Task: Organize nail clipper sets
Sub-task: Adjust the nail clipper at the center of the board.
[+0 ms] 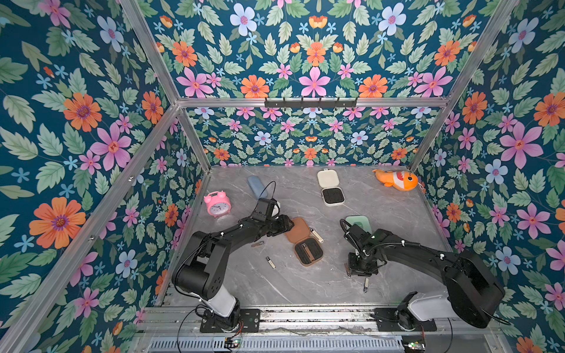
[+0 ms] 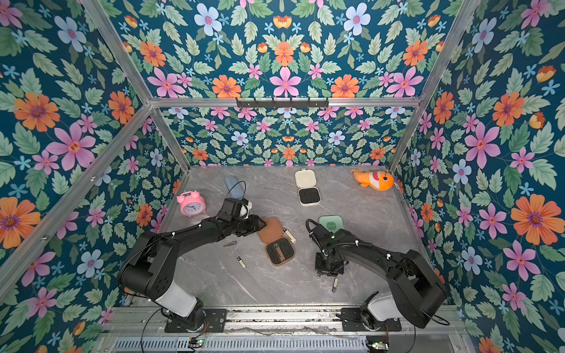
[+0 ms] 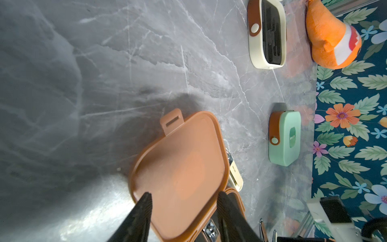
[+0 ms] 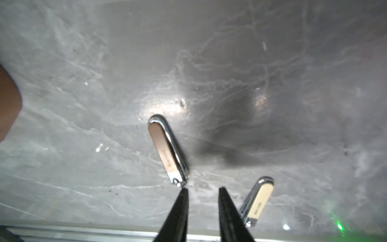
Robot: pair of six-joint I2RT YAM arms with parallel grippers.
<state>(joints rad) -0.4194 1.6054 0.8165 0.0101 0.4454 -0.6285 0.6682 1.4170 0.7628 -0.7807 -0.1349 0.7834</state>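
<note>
- Left gripper (image 3: pixel 184 193): jaws partway apart, tips poised over the near end of the brown case (image 3: pixel 182 167) lid and inside its width. Nothing is clamped between them. Whether the tips touch the lid, cannot tell.
- Brown case sits mid-table in both top views, open. Its lid lies flat toward the back and its black insert toward the front, with a seated clipper (image 1: pixel 305 251) in the insert.
- Pale clipper (image 3: pixel 235 176) lies just beside the lid's right edge (the edge hides part of it).
- Right gripper (image 4: pixel 202 189): pointing down at the marble table (image 1: pixel 382 207) near the front. Jaws are narrowed to a slim gap with bare marble between them, holding nothing.
- Brown-faced clipper (image 4: pixel 167 150) lies flat, one end just ahead of one fingertip and almost touching it. Cream-faced clipper (image 4: pixel 258 202) lies beside the other finger, apart from it.
- Cream case (image 1: pixel 331 191): open, back centre, lid toward the wall, black insert facing up.
- Mint case (image 3: pixel 285 138): closed, brown strap across it, right of the brown case. In the top views the right wrist partly hides it.
- Two loose clippers lie left-front of the brown case: a dark clipper (image 1: pixel 257 244) and a silver clipper (image 1: pixel 270 262).
- Also on the table: pink alarm clock (image 1: pixel 217 204) at the left, blue pouch (image 1: pixel 256 185) behind it, orange plush fish (image 1: pixel 397 179) in the back right corner.
</note>
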